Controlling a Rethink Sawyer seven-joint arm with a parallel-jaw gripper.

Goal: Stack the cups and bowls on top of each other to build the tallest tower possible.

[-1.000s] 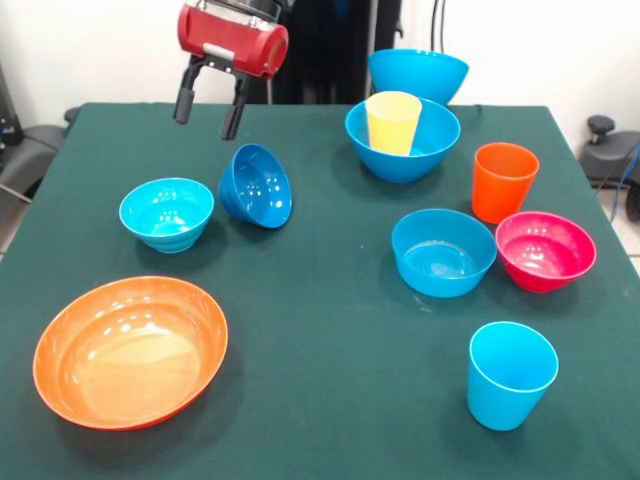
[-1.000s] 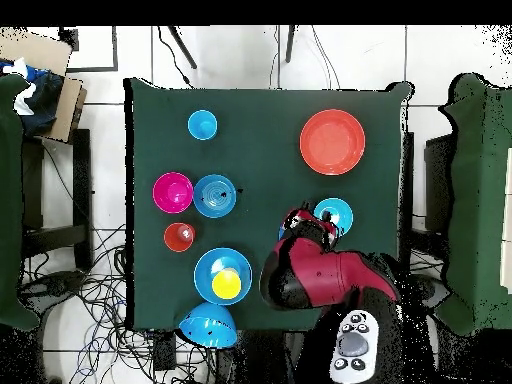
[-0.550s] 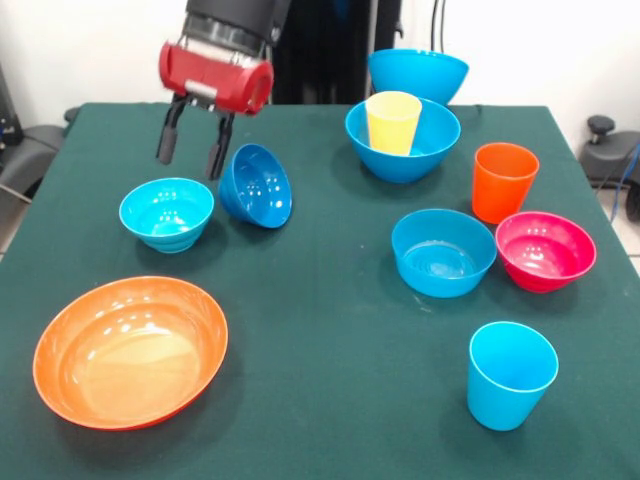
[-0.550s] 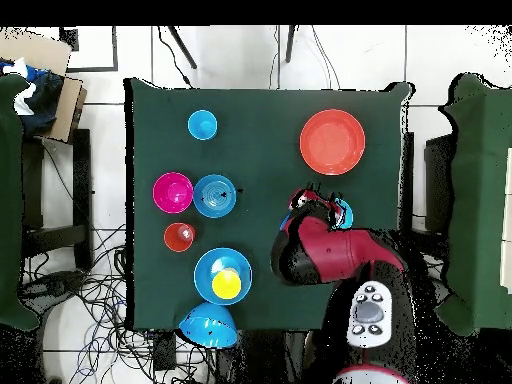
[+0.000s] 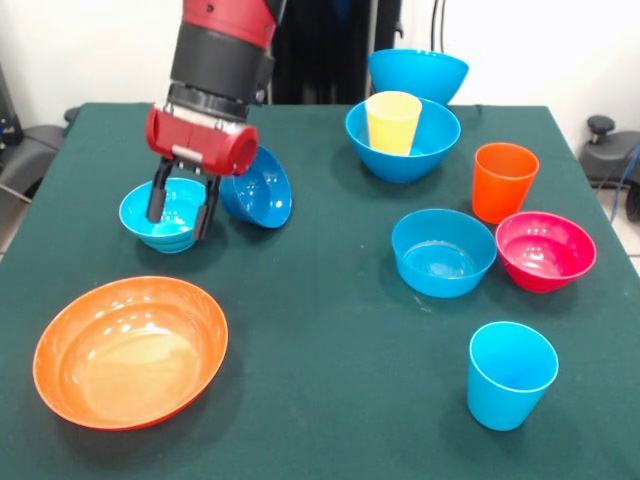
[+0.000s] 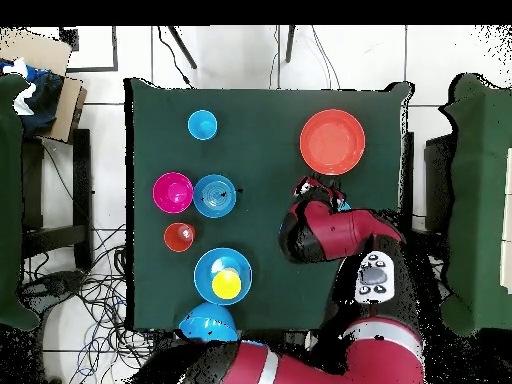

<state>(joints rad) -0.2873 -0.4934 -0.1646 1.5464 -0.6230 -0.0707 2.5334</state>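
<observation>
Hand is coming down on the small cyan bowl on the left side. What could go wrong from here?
1. The hand is open above and in front of the cyan bowl; the sloped glossy wall may slip out as it closes.
2. The tilted dark blue bowl sits right beside it, partly behind the wrist; a bump could roll it.
3. The wide orange bowl lies just in front, so a pushed cyan bowl may slide into it.
</observation>
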